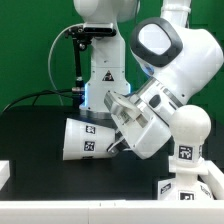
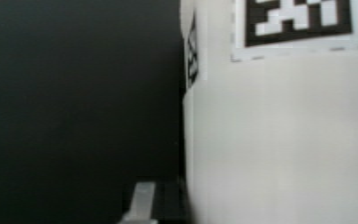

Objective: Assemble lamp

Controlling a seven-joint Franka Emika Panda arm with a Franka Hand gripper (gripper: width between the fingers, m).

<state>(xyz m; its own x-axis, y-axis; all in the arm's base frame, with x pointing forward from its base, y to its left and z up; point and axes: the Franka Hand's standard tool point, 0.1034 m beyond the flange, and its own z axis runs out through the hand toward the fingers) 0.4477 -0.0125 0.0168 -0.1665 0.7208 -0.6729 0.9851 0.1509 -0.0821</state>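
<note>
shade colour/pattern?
White plastic with black-and-white square tags; the shade lies on its side, clearest in the exterior view.

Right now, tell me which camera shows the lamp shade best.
The exterior view: the whole tapered shade lies on its side on the black table, its tags visible, in the hand. The wrist view shows a close white wall with two tags.

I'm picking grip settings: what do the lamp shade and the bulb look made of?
Shade: seemingly hard white plastic, matte, even surface without strong glare, printed tags stuck on; the wrist view shows the same flat white. Bulb: likely plastic too, smooth round head with soft sheen. Neither is certain.
</note>
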